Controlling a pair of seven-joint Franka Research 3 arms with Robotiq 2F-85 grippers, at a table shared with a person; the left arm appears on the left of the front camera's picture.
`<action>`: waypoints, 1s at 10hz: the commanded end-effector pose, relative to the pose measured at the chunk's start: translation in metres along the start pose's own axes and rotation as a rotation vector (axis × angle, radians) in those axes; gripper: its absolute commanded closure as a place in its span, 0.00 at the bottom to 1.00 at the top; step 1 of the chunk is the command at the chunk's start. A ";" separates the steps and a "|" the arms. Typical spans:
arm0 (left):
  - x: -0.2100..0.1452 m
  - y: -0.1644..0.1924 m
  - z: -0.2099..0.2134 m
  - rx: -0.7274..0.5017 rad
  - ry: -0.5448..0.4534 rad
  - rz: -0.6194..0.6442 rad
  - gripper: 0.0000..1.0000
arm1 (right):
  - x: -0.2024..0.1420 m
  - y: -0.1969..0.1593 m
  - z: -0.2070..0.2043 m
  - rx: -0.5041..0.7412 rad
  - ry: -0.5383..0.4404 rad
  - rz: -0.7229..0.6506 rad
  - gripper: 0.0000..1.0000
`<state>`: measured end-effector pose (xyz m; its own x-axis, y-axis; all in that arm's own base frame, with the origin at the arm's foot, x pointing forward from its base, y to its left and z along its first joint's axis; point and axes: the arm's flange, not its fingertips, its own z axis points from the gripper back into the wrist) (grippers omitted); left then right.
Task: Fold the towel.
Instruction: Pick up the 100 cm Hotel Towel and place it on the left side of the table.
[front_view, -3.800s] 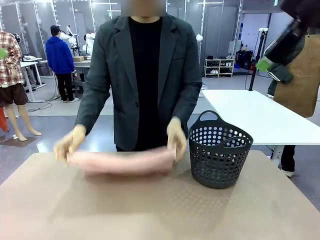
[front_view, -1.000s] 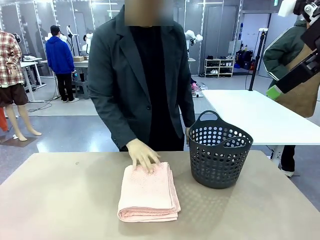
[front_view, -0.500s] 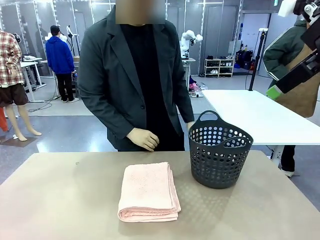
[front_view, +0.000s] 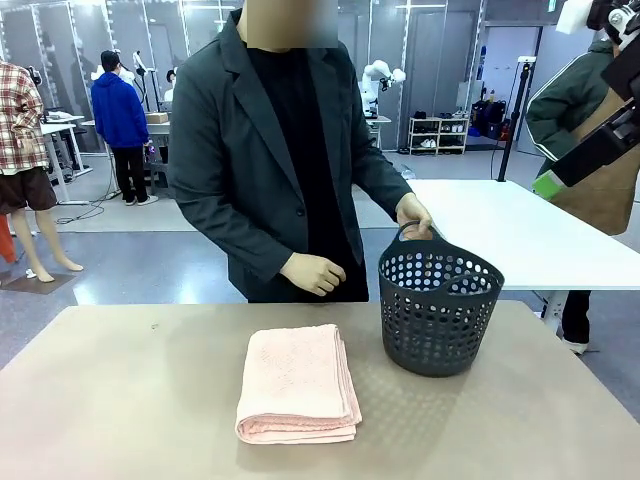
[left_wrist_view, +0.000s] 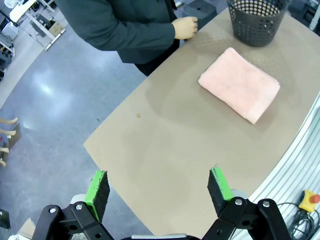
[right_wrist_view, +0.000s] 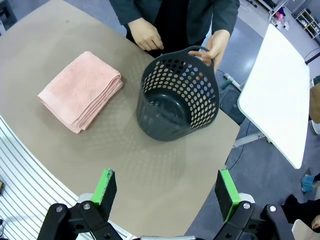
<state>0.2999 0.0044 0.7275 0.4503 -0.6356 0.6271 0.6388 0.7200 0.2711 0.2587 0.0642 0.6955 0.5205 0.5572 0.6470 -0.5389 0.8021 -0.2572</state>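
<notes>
Lying folded on the table (front_view: 120, 400), the towel (front_view: 297, 383) sits as a neat pink stack near the middle, with bare tabletop open on my left and along the near edge. Just to its right but apart from it stands the basket (front_view: 439, 312), dark and perforated, which crowds my right side of the work area.

From the left wrist view I see my left gripper (left_wrist_view: 159, 186) held high off the table's edge, jaws wide apart with nothing between them, and the towel (left_wrist_view: 240, 84) well ahead of it. From the right wrist view my right gripper (right_wrist_view: 165, 188) hangs likewise high, spread open and empty, looking down into the basket (right_wrist_view: 178, 100), whose inside looks bare; the towel (right_wrist_view: 81, 90) shows its stacked layers at one edge there.

At the far side stands a person. One hand (front_view: 414, 215) grips the basket's handle; the other hand (front_view: 314, 273) is loosely closed above the far table edge, beyond the towel and not touching it. A white table (front_view: 520, 235) stands off to the right behind the basket
</notes>
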 end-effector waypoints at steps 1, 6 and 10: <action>0.001 0.000 0.003 -0.001 0.011 0.006 0.00 | 0.001 -0.004 0.001 0.006 0.006 0.011 0.00; 0.001 0.000 0.003 -0.001 0.011 0.006 0.00 | 0.001 -0.004 0.001 0.006 0.006 0.011 0.00; 0.001 0.000 0.003 -0.001 0.011 0.006 0.00 | 0.001 -0.004 0.001 0.006 0.006 0.011 0.00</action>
<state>0.2999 0.0044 0.7275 0.4503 -0.6356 0.6271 0.6388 0.7200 0.2711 0.2587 0.0645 0.6955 0.5197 0.5580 0.6470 -0.5401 0.8013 -0.2572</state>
